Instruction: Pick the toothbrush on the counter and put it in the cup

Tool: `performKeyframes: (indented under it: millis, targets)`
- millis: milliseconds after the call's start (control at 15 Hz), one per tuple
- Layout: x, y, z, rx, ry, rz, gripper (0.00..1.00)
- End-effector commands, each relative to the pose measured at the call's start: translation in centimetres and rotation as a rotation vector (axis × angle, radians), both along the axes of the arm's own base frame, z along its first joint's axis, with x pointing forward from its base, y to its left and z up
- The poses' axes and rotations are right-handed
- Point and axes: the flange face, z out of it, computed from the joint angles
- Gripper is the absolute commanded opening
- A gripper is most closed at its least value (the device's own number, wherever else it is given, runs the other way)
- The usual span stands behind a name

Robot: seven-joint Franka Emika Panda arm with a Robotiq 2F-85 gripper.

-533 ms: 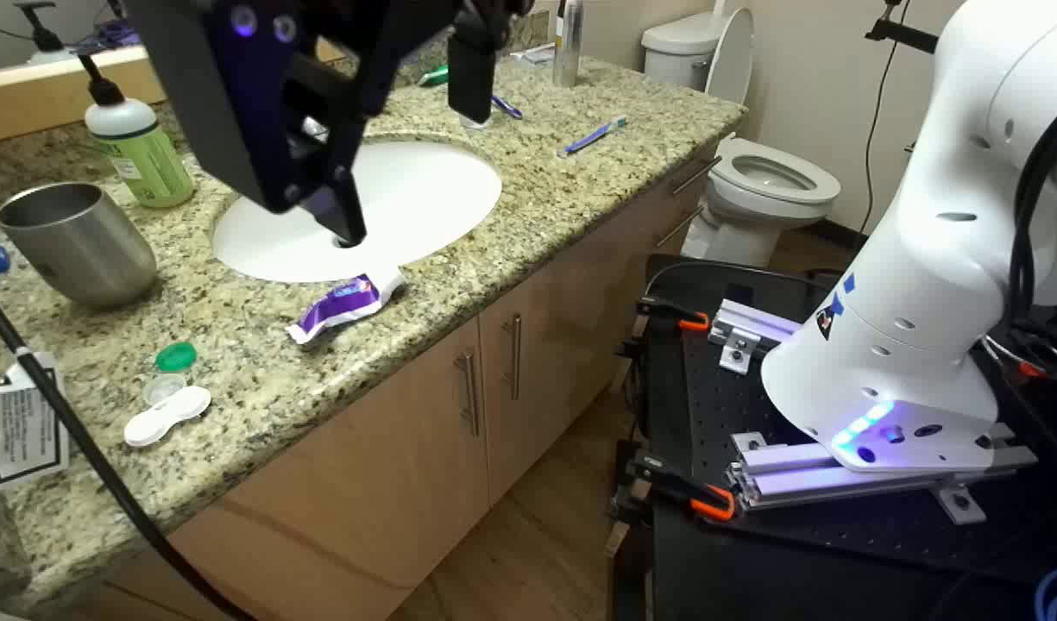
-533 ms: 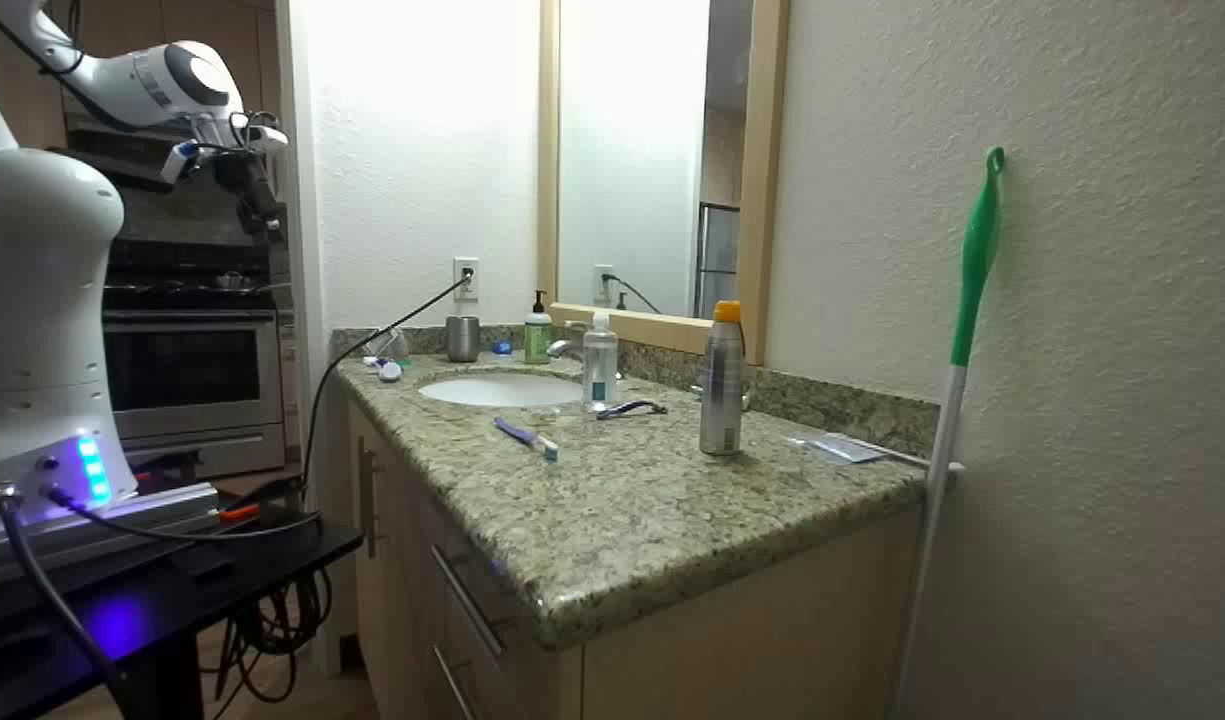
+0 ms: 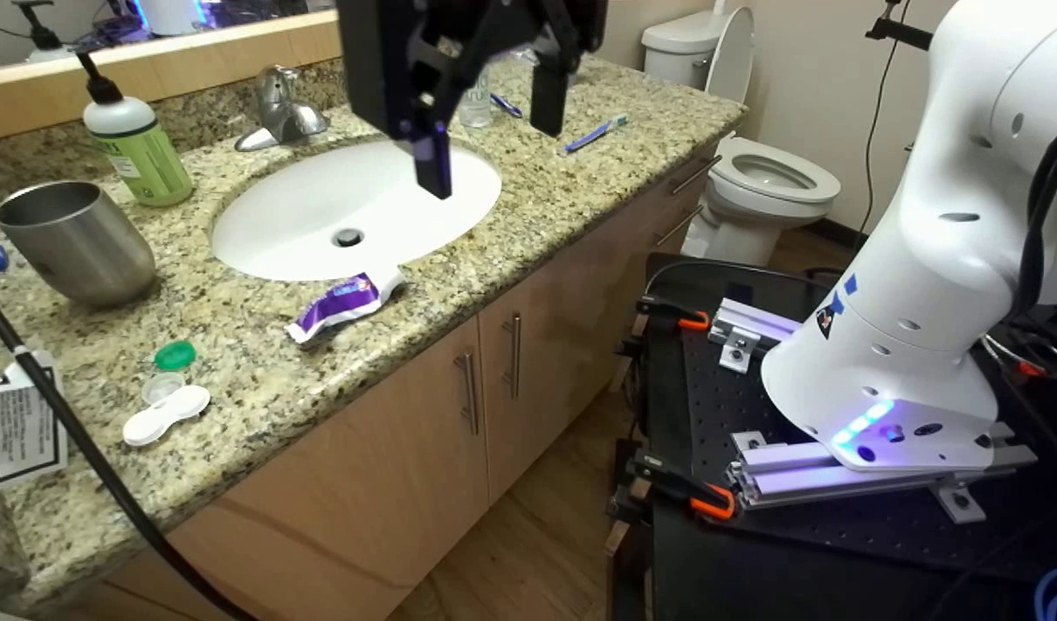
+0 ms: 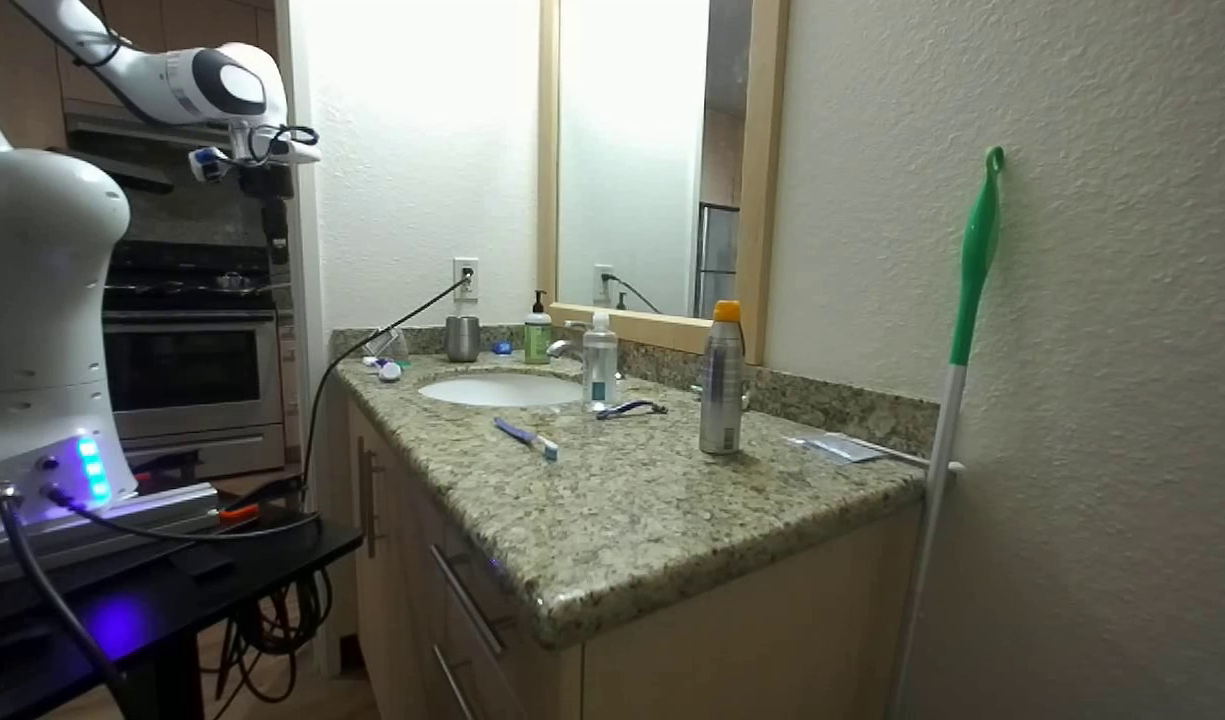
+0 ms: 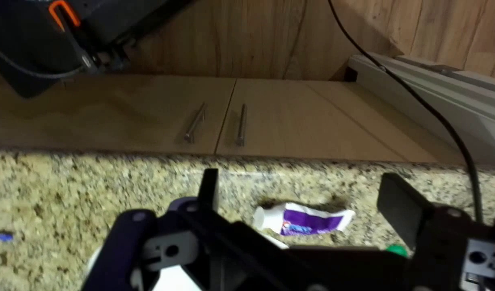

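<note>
- Between two and three o'clock from the sink (image 3: 278, 228), in an exterior view, the toothbrush (image 3: 590, 137) lies flat on the table (image 3: 528, 220), not yet picked up.
- At nine o'clock from the sink in that view, the cup (image 3: 97, 259) stands upright; no toothbrush shows in it.
- High over the table, the claw (image 5: 300, 195) is spread wide and holds nothing; the tube (image 5: 312, 221) seen in its gap in the wrist view lies on the table, well below.
- At the eight o'clock edge of the wrist view is probably the toothbrush's blue end (image 5: 0, 236), so the claw looks well off target.
- Left to do, as I judge it, is the whole job: reach the toothbrush, grip it, lift it, carry it past the sink and lower it into the cup.
</note>
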Motion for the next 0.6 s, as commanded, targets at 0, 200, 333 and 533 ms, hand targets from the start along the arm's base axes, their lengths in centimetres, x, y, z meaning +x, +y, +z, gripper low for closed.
performKeyframes:
  millis: [0, 200, 333, 533]
  targets:
    - [-4.3, -5.5, -5.1, 0.154, 0.047, -0.15, 1.0]
    - [-3.3, -10.5, -4.9, 0.182, 0.078, -0.334, 1.0]
    - [-3.7, -14.3, -4.5, 0.178, 0.048, -0.442, 1.0]
    - [-5.0, -19.4, -2.7, 0.227, 0.014, -0.608, 1.0]
